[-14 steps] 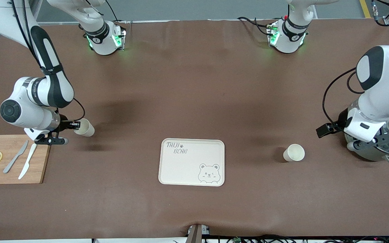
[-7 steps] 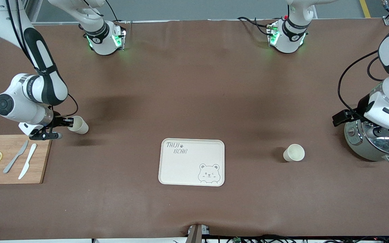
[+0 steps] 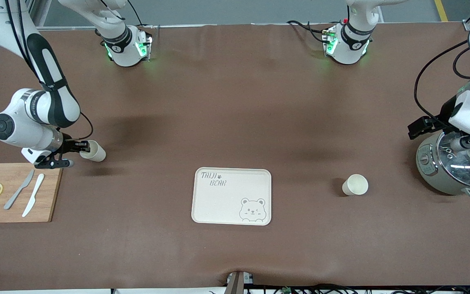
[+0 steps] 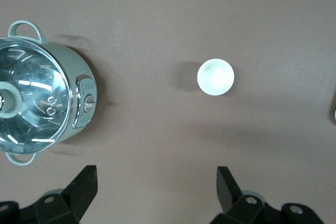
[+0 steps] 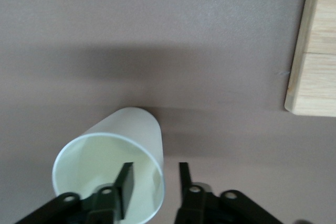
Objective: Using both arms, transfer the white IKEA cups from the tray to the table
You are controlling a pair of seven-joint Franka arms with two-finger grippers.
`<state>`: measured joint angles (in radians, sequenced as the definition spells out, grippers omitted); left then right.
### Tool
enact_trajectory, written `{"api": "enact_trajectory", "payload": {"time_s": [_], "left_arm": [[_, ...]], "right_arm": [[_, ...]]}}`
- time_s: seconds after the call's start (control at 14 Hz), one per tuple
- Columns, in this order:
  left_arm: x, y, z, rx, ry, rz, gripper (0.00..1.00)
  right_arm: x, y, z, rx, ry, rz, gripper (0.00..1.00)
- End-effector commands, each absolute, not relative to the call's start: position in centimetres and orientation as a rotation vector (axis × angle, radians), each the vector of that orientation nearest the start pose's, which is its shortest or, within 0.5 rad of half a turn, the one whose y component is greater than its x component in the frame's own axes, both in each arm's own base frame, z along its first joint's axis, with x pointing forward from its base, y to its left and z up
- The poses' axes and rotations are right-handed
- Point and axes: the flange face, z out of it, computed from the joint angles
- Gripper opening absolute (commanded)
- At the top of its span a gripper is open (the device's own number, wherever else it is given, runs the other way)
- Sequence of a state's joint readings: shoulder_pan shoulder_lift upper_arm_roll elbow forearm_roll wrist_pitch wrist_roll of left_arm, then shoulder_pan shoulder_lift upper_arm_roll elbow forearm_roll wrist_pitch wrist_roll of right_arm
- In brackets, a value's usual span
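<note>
One white cup [image 3: 93, 150] stands on the table at my right gripper [image 3: 80, 149], beside the cutting board. In the right wrist view one finger is inside the cup [image 5: 113, 161] and one outside, and the right gripper [image 5: 155, 174] is opening to let go of its rim. The second white cup [image 3: 355, 184] stands upright on the table toward the left arm's end; it also shows in the left wrist view [image 4: 216, 76]. My left gripper [image 3: 469, 143] is high over the cooker, open and empty [image 4: 157, 171]. The bear tray [image 3: 218, 204] lies mid-table.
A wooden cutting board [image 3: 14, 175] with two knives and lemon slices lies at the right arm's end, its corner in the right wrist view [image 5: 315, 51]. A grey-green cooker with a glass lid [image 3: 435, 171] stands at the left arm's end, seen also in the left wrist view [image 4: 79, 77].
My right gripper has carried the cup a little toward the right arm's end of the table. My left arm has risen and drawn back over the cooker, away from the standing cup.
</note>
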<state>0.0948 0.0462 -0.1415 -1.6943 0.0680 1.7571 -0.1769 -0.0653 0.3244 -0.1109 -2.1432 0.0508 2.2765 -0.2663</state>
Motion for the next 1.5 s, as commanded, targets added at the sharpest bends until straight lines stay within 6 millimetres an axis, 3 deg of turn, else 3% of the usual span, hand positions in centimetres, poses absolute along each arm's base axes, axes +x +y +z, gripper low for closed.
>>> {"api": "enact_trajectory", "payload": {"time_s": [0.0,0.14,0.21,0.36,0.64,0.79,0.93,1.07,1.21,1.43], "left_arm": [[56.3,-1.7,57.8,-3.049,-0.076,-0.050,1.00],[55.8,-1.6,58.2,-3.053,-0.067,-0.042,1.00],[55.5,-1.6,58.8,-3.056,-0.071,-0.051,1.00],[55.3,-1.7,59.2,-3.058,-0.073,-0.060,1.00],[54.3,-2.0,60.5,-3.089,-0.084,-0.073,1.00],[54.3,-0.3,60.6,-3.097,-0.121,-0.064,1.00],[54.1,-0.1,60.9,-3.097,-0.120,-0.054,1.00],[54.1,0.0,62.6,-3.097,-0.122,-0.038,1.00],[54.1,0.0,63.2,-3.097,-0.133,-0.047,1.00],[54.1,0.0,64.3,-3.087,-0.133,-0.065,1.00]], "right_arm": [[56.5,-9.4,29.3,-3.049,-0.127,0.415,1.00],[58.0,-8.8,33.0,-3.017,-0.138,0.523,1.00],[58.7,-8.6,33.8,-3.017,-0.147,0.531,1.00],[60.3,-8.8,36.5,-3.037,-0.163,0.455,1.00],[63.0,-8.7,44.6,-3.017,-0.173,0.485,1.00],[63.3,-8.0,48.8,-3.030,-0.192,0.450,1.00],[63.0,-7.2,52.8,-3.037,-0.219,0.406,1.00],[61.2,-6.2,57.1,-3.039,-0.244,0.361,1.00],[59.7,-4.2,59.9,-3.038,-0.285,0.331,1.00],[57.9,-3.1,62.2,-3.038,-0.326,0.333,1.00]]}}
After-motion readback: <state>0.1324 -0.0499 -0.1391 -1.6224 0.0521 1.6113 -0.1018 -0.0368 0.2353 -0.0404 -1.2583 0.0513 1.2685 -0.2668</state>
